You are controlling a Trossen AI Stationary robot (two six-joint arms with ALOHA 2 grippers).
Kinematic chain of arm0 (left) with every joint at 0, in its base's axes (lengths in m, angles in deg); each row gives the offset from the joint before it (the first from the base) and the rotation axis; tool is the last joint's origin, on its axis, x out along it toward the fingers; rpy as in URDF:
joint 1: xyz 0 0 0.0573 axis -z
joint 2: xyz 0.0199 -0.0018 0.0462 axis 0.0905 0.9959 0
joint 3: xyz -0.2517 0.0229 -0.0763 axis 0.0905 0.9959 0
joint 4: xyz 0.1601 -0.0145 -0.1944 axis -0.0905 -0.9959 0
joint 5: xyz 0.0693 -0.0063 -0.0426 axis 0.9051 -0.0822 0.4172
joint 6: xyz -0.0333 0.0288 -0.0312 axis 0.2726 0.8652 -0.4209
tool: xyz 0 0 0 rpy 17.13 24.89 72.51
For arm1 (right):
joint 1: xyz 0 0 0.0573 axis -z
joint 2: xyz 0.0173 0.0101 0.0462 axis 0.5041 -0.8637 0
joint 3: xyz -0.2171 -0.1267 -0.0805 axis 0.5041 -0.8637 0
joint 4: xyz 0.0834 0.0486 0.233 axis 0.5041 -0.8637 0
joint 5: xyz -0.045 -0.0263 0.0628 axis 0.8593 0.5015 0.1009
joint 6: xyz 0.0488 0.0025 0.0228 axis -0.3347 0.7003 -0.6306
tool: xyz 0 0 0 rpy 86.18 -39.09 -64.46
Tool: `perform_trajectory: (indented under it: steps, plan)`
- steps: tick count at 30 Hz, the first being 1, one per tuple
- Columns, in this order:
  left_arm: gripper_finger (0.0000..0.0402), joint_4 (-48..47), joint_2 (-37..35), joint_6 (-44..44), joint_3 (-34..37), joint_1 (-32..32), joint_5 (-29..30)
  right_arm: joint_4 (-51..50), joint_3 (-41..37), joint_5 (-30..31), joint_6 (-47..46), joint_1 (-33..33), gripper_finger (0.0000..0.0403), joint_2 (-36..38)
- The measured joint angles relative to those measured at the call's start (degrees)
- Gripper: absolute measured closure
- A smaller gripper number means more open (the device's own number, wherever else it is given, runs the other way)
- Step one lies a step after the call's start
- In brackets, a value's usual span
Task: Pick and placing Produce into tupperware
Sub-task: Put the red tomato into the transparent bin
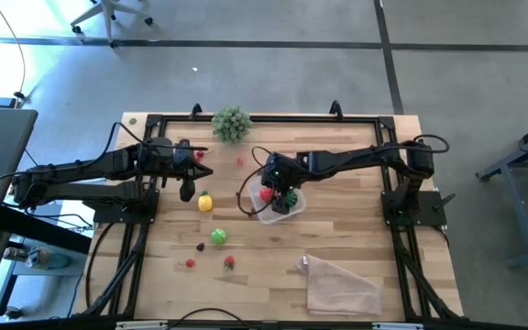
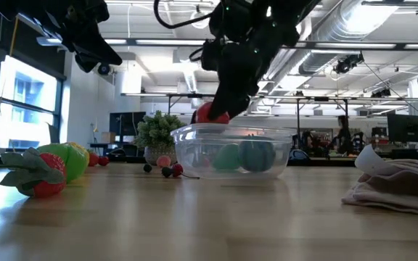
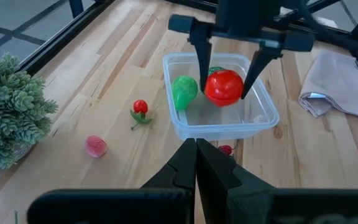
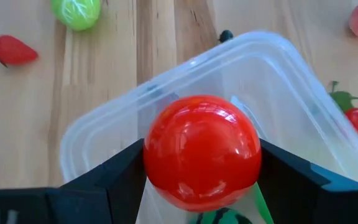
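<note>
The clear tupperware (image 1: 287,209) stands near the table's middle, with a green piece (image 3: 183,92) and a striped melon ball (image 4: 219,218) lying in it. My right gripper (image 3: 224,84) hangs over the tub, shut on a shiny red tomato (image 4: 201,149). My left gripper (image 3: 196,163) is shut and empty, raised over the table's left part (image 1: 187,190) and facing the tub. Loose produce lies left of and in front of the tub: a yellow piece (image 1: 205,202), a green ball (image 1: 219,236) and a strawberry (image 1: 230,262). My right gripper pinches the red tomato by two opposite sides (image 3: 211,87) between its two fingers (image 3: 201,59). The fingers slant down from the table's right side. The tomato hangs clear, about level with the tub's rim (image 2: 216,129) and over its inside.
A grey-green leafy clump (image 1: 232,122) stands at the far edge. A folded beige cloth (image 1: 342,284) lies front right. A small red fruit with a stem (image 3: 140,109) and a pink piece (image 3: 96,146) lie between the tub and the clump. Bare wood shows in front of the tub.
</note>
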Motion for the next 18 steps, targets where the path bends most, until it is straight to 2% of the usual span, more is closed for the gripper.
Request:
perform_trajectory:
  steps: [5, 18]
  plan:
    - [0.0401, 0.02, 0.0, 0.01, 0.0, 0.01, 0.0, 3.49, -2.21, -0.26, 0.41, -0.17, 0.0148, -0.66]
    - [0.0401, 0.02, 0.0, -0.01, 0.0, -0.01, 0.0, 3.81, -2.41, -0.45, 1.4, -0.63, 0.0148, -5.49]
